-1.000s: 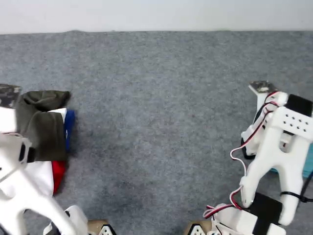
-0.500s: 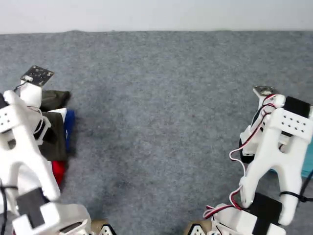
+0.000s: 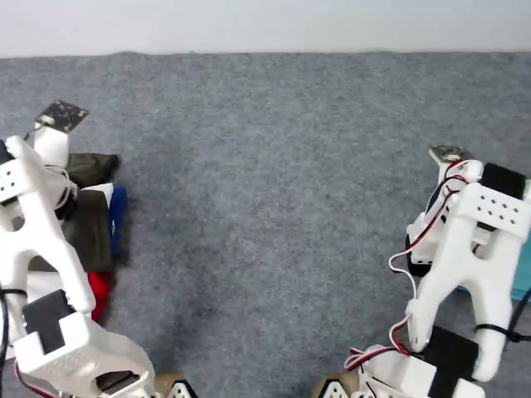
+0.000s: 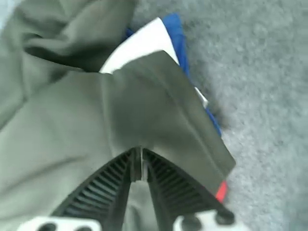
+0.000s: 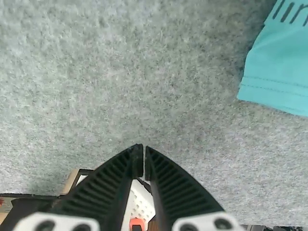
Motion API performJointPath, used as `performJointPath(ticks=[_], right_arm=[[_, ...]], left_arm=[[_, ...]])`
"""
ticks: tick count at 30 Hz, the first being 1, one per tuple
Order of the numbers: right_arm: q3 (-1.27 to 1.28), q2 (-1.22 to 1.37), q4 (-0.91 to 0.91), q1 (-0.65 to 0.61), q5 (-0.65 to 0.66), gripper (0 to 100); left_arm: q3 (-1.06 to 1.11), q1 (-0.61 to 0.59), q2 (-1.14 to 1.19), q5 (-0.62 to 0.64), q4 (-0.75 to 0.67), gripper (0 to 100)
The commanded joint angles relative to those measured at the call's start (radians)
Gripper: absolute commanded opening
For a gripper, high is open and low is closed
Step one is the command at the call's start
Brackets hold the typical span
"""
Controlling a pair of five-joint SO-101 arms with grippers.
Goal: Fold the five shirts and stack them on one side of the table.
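Note:
At the table's left edge lies a stack of folded shirts. An olive green shirt point(image 3: 93, 230) is on top, and white point(image 3: 101, 192), blue point(image 3: 119, 209) and red point(image 3: 99, 292) edges stick out beneath it. My left arm point(image 3: 33, 215) stands over this stack. In the left wrist view my left gripper point(image 4: 141, 164) is shut, just above the olive shirt point(image 4: 72, 120), with nothing between its fingers. A teal shirt point(image 5: 284, 72) lies at the far right, partly under my right arm point(image 3: 473, 249). My right gripper point(image 5: 143, 150) is shut over bare carpet beside the teal shirt.
The grey carpeted table point(image 3: 265, 166) stretches wide between the two arms. A pale wall runs along its far edge. The arm bases stand at the near edge.
My left arm swung up from the lower left corner and now stands over the shirt stack, hiding part of it. The right arm has barely moved.

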Motion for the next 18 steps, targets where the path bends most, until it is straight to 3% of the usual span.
performJointPath(ticks=[1,7,12,18], right_arm=[[-0.009,-0.041,0.041,-0.005,-0.012,0.9],[-0.009,-0.041,0.041,-0.005,-0.014,0.9],[-0.009,-0.041,0.041,-0.005,-0.012,0.9],[-0.009,-0.041,0.041,-0.005,-0.011,0.9]], left_arm=[[-0.073,0.006,-0.071,-0.009,-0.006,1],[-0.077,0.003,-0.048,-0.044,0.118,4],[-0.081,-0.040,-0.006,-0.009,0.080,16],[-0.061,-0.037,0.091,-0.008,0.058,17]])
